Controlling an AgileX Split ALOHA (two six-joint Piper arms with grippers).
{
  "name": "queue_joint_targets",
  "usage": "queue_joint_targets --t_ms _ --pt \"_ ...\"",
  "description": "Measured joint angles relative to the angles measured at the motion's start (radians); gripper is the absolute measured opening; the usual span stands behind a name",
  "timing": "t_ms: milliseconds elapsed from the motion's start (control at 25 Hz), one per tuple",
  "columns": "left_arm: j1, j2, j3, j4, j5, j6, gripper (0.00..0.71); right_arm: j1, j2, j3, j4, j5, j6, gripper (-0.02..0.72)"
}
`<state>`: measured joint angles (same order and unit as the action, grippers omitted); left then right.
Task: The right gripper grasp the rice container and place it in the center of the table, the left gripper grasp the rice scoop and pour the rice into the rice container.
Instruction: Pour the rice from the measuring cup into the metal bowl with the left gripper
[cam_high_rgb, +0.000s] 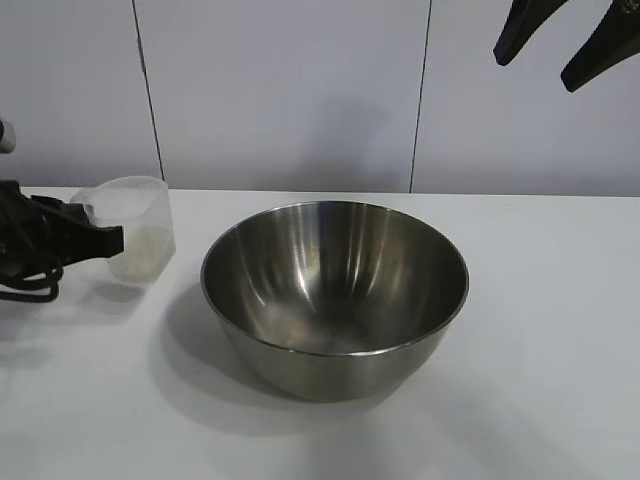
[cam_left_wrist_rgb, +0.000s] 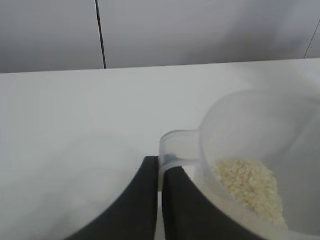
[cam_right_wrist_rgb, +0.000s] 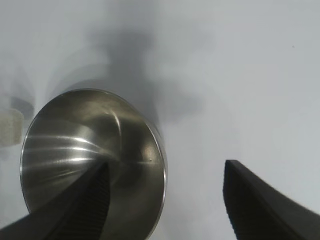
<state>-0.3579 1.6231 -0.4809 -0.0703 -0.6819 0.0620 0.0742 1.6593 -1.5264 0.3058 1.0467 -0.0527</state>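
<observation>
Scoop gripped at the left, bowl waiting mid-surface

Left pincer (cam_left_wrist_rgb: 159, 200) is clamped tight on the handle tab of the rice scoop (cam_high_rgb: 135, 230), rice (cam_left_wrist_rgb: 250, 187) heaped in its bottom (a small pile), just left of the rice container (cam_high_rgb: 335, 295), which sits on the white surface (cam_high_rgb: 540, 330); right pincer (cam_high_rgb: 565, 45) hangs high above it, fingers spread wide, holding nothing

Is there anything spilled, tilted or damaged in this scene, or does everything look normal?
Nothing stands out. The rice container stands upright and empty on the table. The left gripper is shut on the tab of the rice scoop, the rice is inside, and no spilled grains show. The right gripper hangs open above.
</observation>
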Motion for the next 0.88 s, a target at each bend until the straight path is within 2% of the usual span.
queue_joint_targets --t_ms 120,200,360,480,560,720,880 --pt "-0.009 -0.099 -0.062 0.070 0.179 0.000 0.009 0.000 0.000 0.000 0.000 -0.001 0.000 0.452" --pt "-0.034 -0.140 -0.111 0.122 0.269 0.000 0.009 0.000 0.000 0.000 0.000 -0.001 0.000 0.452" --pt "-0.150 -0.159 -0.187 0.189 0.380 0.000 0.009 0.000 0.000 0.000 0.000 -0.003 0.000 0.452" --pt "-0.224 -0.159 -0.207 0.231 0.389 0.007 0.009 0.000 0.000 0.000 0.000 -0.004 0.000 0.452" --pt "-0.244 -0.159 -0.208 0.273 0.366 0.038 0.009 0.000 0.000 0.000 0.000 -0.010 0.000 0.452" --pt "-0.253 -0.159 -0.208 0.336 0.307 0.146 0.009 0.000 0.000 0.000 0.000 -0.014 0.000 0.452" --pt "-0.253 -0.135 -0.228 0.341 0.260 0.238 0.009 0.000 0.000 0.000 0.008 -0.015 0.000 0.452"
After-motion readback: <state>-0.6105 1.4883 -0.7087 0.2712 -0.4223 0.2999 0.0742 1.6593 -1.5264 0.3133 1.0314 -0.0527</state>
